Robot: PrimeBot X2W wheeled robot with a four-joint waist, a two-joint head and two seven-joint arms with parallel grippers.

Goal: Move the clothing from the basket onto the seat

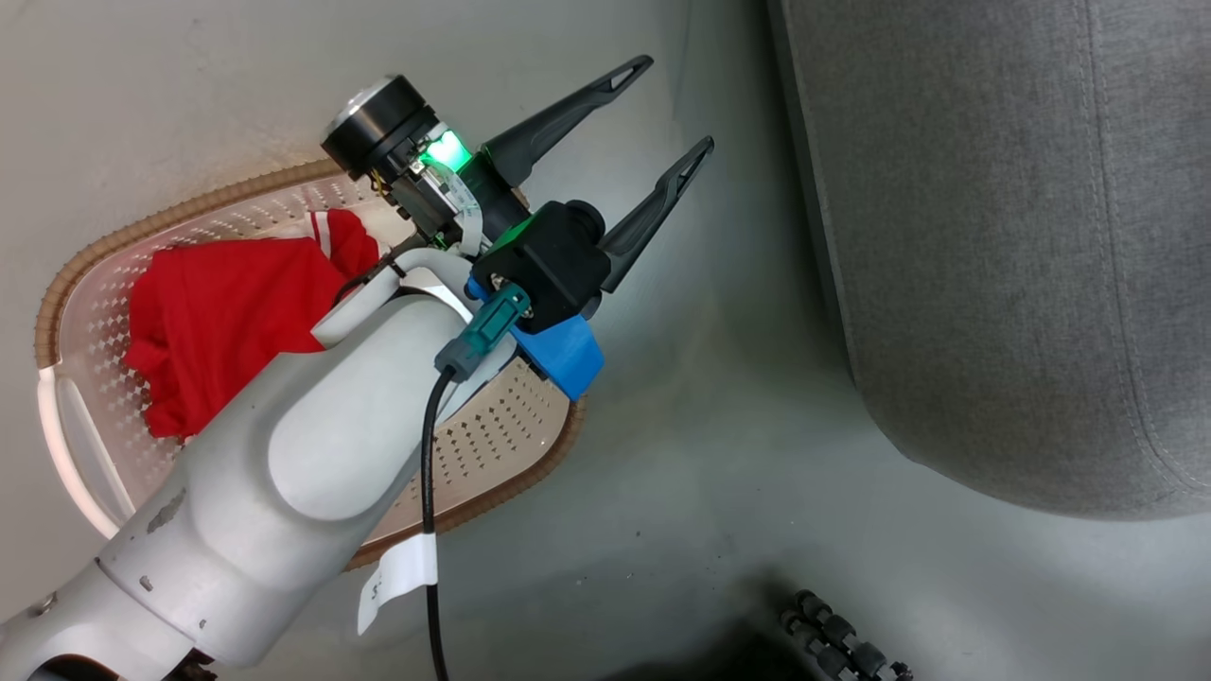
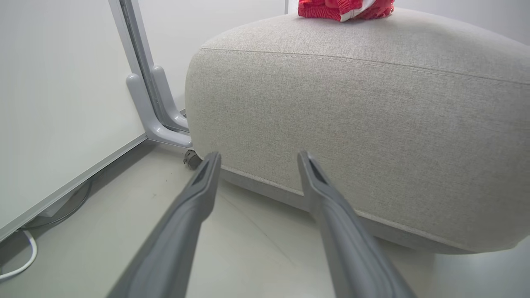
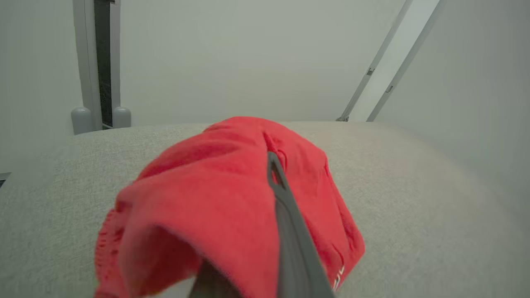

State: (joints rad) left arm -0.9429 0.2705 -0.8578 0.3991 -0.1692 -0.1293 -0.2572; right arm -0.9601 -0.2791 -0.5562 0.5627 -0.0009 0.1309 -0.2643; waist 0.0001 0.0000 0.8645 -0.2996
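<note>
The seat (image 1: 993, 236) is the big grey cushion here, and everything else sits around it. On its top lies one red garment (image 3: 207, 194), crumpled into a mound. From low by the seat's side, the same red heap (image 2: 343, 8) shows at the top edge of the cushion (image 2: 352, 124), with a bit of white in its folds.

The right gripper (image 3: 269, 159) is over the seat's top (image 3: 414, 186). Its jaws are closed tight and the red cloth is bunched about them. One dark finger (image 3: 285, 231) lies bare along the fabric; the other is buried under the folds.

The basket (image 1: 95, 255) stands on the floor (image 1: 710, 426) beside the seat, apart from it, with bare floor between. The other red garment (image 1: 227, 312) is inside it, slumped against the wall farthest from the seat, with a white stripe showing at one edge.

The left gripper (image 1: 674, 102) hangs over the gap between basket and seat, its fingers aimed toward the seat. Its jaws are spread wide and hold nothing. Seen along its own fingers, the left gripper (image 2: 258, 155) points at the seat's side wall, near the lower seam. A grey frame foot (image 2: 153, 111) stands just beside the seat's corner.
</note>
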